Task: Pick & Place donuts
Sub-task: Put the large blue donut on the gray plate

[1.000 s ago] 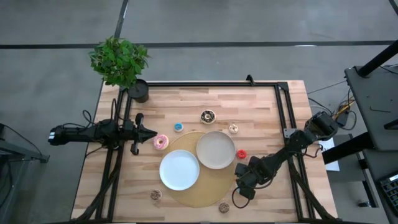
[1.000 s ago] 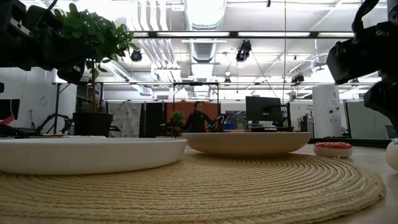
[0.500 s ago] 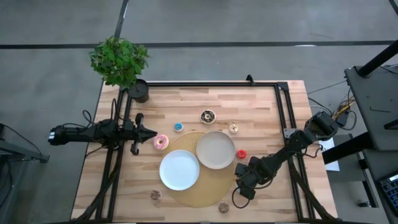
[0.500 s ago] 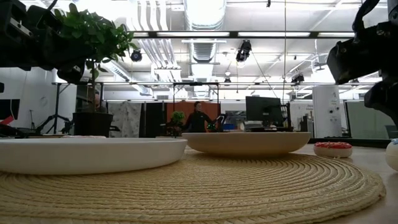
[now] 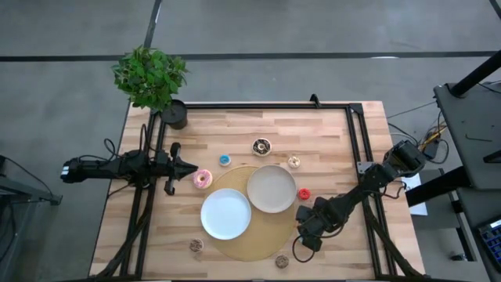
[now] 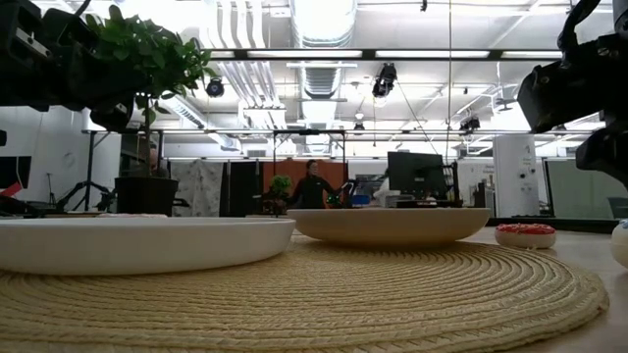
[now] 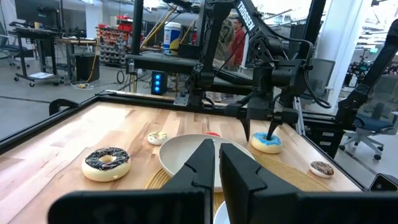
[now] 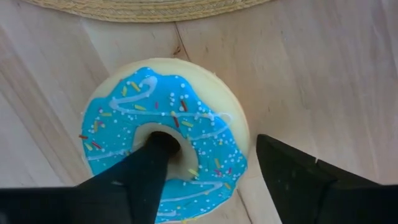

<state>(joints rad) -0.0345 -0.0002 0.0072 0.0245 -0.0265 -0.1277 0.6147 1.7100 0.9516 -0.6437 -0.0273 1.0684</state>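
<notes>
Taking the mat [image 5: 235, 249] as a clock face seen from above, with twelve toward the plant [image 5: 149, 74], the nearest things are two brown minis, one [image 5: 196, 245] on the wood just off the rim at eight, the other [image 5: 281, 260] at the rim at five. Next, at four, the right gripper [image 8: 214, 146] is down on the blue-sprinkled donut [image 8: 205, 112], which lies flat on the wood just off the mat. One finger [image 8: 152, 168] stands in the hole and the other [image 8: 298, 180] outside the ring with a thin gap left, so the jaws are apart around the ring's wall and do not grip it yet. On the mat sit the white plate [image 5: 225, 227] and, beyond it, the beige plate [image 5: 272, 200], both bare. Farther round, the red mini [image 5: 304, 193] lies on the wood at about two to three, the pink donut [image 5: 203, 178] at ten, the cream mini [image 5: 294, 162] between one and two, the blue mini [image 5: 225, 160] at eleven, and the chocolate donut [image 5: 261, 146] farthest, just past twelve. The left gripper [image 7: 216, 149] hangs just beside the pink donut, out at ten, its fingers pressed together on nothing. As a judgement, the task is barely begun: no donut is on a plate, the blue-sprinkled one is only about to be grasped, and all the others remain to be picked and placed.
</notes>
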